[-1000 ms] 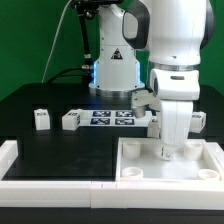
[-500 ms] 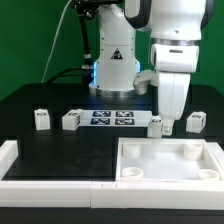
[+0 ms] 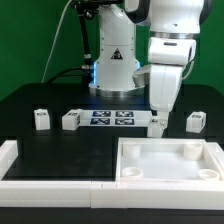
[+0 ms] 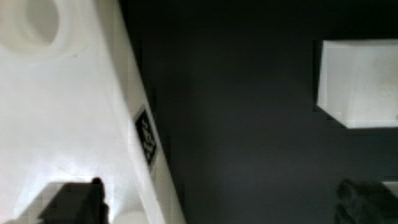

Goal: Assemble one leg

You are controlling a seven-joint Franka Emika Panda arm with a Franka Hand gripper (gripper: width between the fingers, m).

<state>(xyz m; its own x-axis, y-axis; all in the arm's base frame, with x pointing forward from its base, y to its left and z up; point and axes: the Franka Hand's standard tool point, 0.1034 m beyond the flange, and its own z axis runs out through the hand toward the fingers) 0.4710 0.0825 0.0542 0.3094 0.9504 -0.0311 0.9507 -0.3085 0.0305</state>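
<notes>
Gripper (image 3: pixel 158 113) hangs over the table (image 3: pixel 60 145), released. The wrist view shows both fingertips (image 4: pixel 71 200) apart with only bare table and the tray's edge between them.

Nearest leg (image 3: pixel 157 124) stands upright just under the gripper. It is at 3 o'clock of the marker board (image 3: pixel 112 117) and close to the tray (image 3: pixel 170 180) rim. Second leg (image 3: pixel 196 121) is at its 3 o'clock. Two more legs (image 3: pixel 41 119) are at 9 o'clock of the board.

Risks, as judged:
- In the wrist view a leg (image 4: pixel 361 85) (cannot tell which) sits off the line between the fingers. A straight drop could set a finger on top of it or knock it over.
- Tray wall is close, so a finger may strike it.
- An off-centre pinch would tilt the leg and spoil seating it in a tray socket.
</notes>
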